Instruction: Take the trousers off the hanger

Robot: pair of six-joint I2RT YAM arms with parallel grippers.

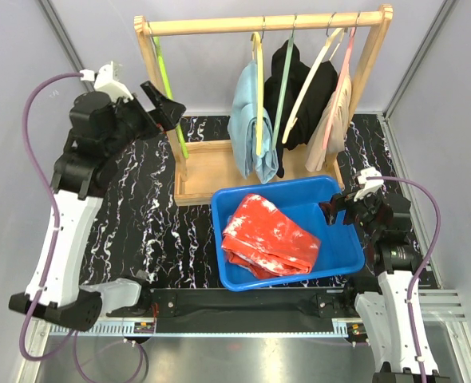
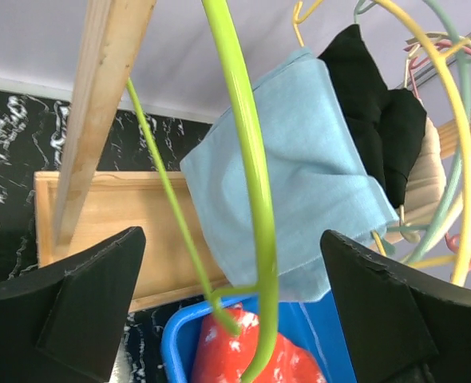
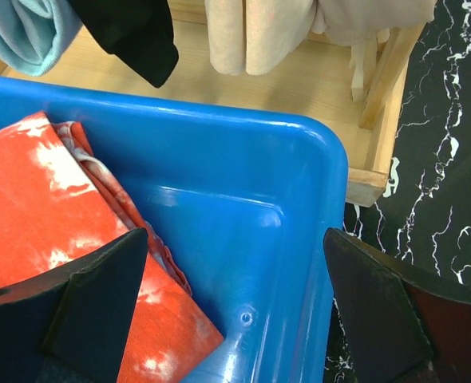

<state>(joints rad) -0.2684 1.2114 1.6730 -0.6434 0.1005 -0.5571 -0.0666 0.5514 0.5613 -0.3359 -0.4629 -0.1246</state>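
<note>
four pairs hang on the wooden rail [image 1: 259, 24]: the light blue pair [image 1: 247, 120], two black pairs [image 1: 287, 72] and the beige pair [image 1: 331, 120]. the red blotchy pair [image 1: 271, 235] is already lying in the blue bin [image 1: 349, 257] on the worktop [image 1: 140, 207], so i'd say you're about a fifth done.

your left fingers [image 2: 84, 303] are spread wide, up by the rack's left post. the bare green hanger [image 1: 178, 136] runs right between them without touching either one. your right fingers [image 3: 84, 311] are also wide and holding nothing, parked over the bin's right end.

imo don't close on that green wire, there's nothing on it. slide the left arm past it toward the light blue pair, which is the nearest one, draped over the yellow hanger [image 1: 258, 96]. pinch a good thick bit of cloth low on the fold, not the hanger. then draw it off sideways, not straight down, or the hook will probably jump off the rail. the cloth is soft, so expect it to drag and bunch up. keep the right arm ready near the bin.
</note>
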